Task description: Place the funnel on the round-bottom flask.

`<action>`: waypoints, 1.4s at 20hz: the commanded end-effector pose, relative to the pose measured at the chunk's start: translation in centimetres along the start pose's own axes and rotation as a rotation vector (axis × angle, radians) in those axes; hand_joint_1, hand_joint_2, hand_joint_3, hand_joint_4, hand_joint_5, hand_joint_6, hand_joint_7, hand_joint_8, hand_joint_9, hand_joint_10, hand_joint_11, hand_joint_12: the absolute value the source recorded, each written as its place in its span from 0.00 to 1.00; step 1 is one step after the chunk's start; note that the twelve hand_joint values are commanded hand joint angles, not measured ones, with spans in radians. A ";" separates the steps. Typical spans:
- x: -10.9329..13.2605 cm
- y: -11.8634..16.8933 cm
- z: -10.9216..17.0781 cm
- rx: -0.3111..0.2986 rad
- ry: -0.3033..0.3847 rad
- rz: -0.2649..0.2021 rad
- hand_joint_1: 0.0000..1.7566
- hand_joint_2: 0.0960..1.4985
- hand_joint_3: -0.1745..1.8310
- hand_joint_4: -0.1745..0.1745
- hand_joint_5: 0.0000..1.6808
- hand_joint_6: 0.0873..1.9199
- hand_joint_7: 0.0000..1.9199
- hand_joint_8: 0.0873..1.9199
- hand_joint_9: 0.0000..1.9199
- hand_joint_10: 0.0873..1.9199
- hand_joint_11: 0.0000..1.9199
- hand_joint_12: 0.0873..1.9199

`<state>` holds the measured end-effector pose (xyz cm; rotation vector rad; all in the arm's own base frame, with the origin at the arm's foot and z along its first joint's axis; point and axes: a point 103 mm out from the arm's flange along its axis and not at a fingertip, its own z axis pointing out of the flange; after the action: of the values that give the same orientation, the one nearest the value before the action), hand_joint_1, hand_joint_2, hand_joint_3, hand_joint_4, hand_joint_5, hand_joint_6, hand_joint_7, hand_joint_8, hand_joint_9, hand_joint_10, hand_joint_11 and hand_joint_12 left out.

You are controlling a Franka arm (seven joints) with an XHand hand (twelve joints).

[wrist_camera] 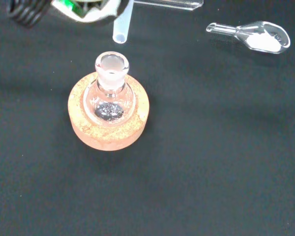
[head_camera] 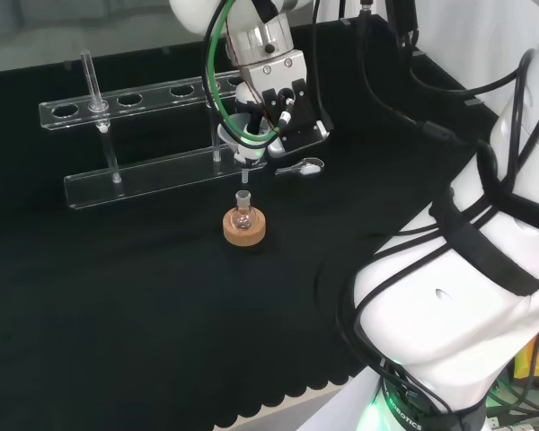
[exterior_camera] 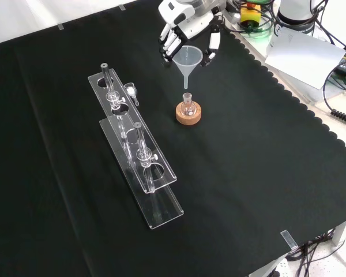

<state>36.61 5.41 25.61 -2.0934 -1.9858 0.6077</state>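
Note:
A small clear round-bottom flask [head_camera: 243,212] [exterior_camera: 188,104] [wrist_camera: 109,93] stands upright in a cork ring [head_camera: 244,227] [exterior_camera: 188,113] [wrist_camera: 108,129] near the middle of the cloth. The hand [head_camera: 271,99] [exterior_camera: 187,26] is curled round the rim of a clear plastic funnel [head_camera: 244,136] [exterior_camera: 187,62], holding it upright in the air. The funnel's stem [wrist_camera: 123,23] points down and ends a little above the flask's open neck, slightly off to one side in the wrist view.
A clear acrylic test-tube rack [head_camera: 130,135] [exterior_camera: 135,144] stands beyond the flask in the head view, with no tubes in it. A small glass scoop with white powder [head_camera: 303,167] [wrist_camera: 255,35] lies on the cloth near the rack's end.

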 end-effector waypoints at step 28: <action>-0.5 1.5 1.8 0.030 0.017 -0.006 0.52 0.51 0.46 0.44 0.37 0.40 0.24 0.31 0.48 0.19 0.29 0.67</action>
<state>37.09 4.93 23.67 -2.0707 -1.9665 0.6269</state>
